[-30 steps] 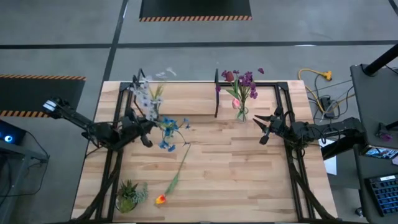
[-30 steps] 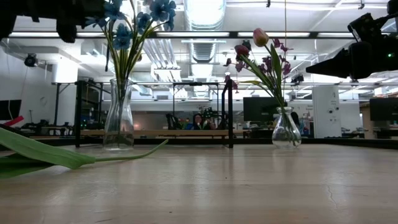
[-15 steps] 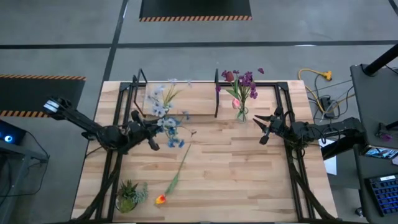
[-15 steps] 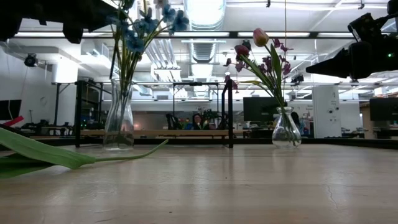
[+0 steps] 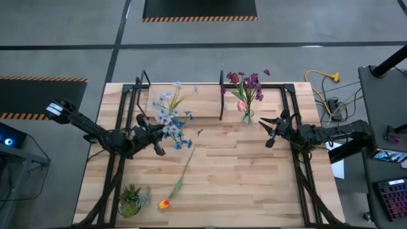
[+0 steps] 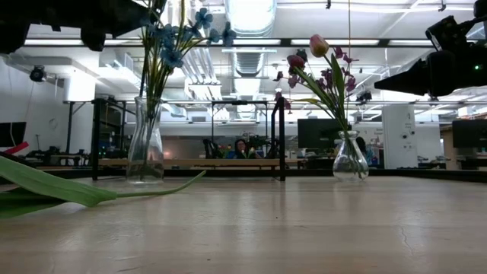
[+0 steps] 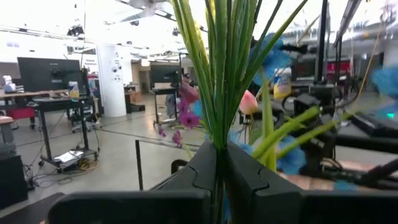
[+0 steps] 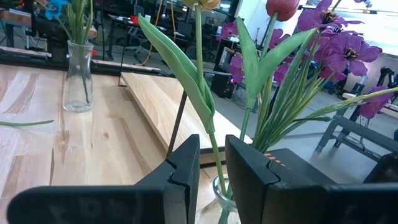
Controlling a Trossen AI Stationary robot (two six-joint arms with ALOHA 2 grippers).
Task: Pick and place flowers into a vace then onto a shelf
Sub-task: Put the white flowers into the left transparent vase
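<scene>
My left gripper [image 5: 154,136] [image 7: 221,168] is shut on a bunch of blue and white flowers [image 5: 172,119] [image 6: 179,34]. It hovers above a clear glass vase [image 6: 145,144] [image 8: 79,81], which stands on the table in front of the shelf [image 5: 187,105]. My right gripper [image 5: 268,131] [image 8: 212,171] is mostly shut and hovers a short way right of a second vase [image 5: 247,116] [image 6: 350,156] holding purple and pink flowers [image 5: 247,86]. It touches nothing. One orange-yellow flower [image 5: 164,203] lies flat on the table, its stem [image 5: 184,172] pointing toward the far edge. My left gripper pinches the bunch's green stems [image 7: 219,134] between its two fingers. It comes in about level from the table's left, with the fingers across the stems. The bunch stands nearly upright, blooms above the fingers. Its lower stems [image 6: 149,114] reach down into the vase's neck.
A small spiky potted plant [image 5: 130,200] stands at the near left corner. The shelf plank has thin black uprights [image 5: 221,95] [image 5: 143,83]. The loose flower's long leaf [image 6: 61,186] lies across the table's left half. Bare tabletop [image 5: 254,184] fills the near right.
My left gripper has moved a little toward the table's right and near edge, still shut on the stems. The bunch has swung with it: the blooms shifted right and the bunch now stands more upright over the vase. The vase and my right arm stayed put.
</scene>
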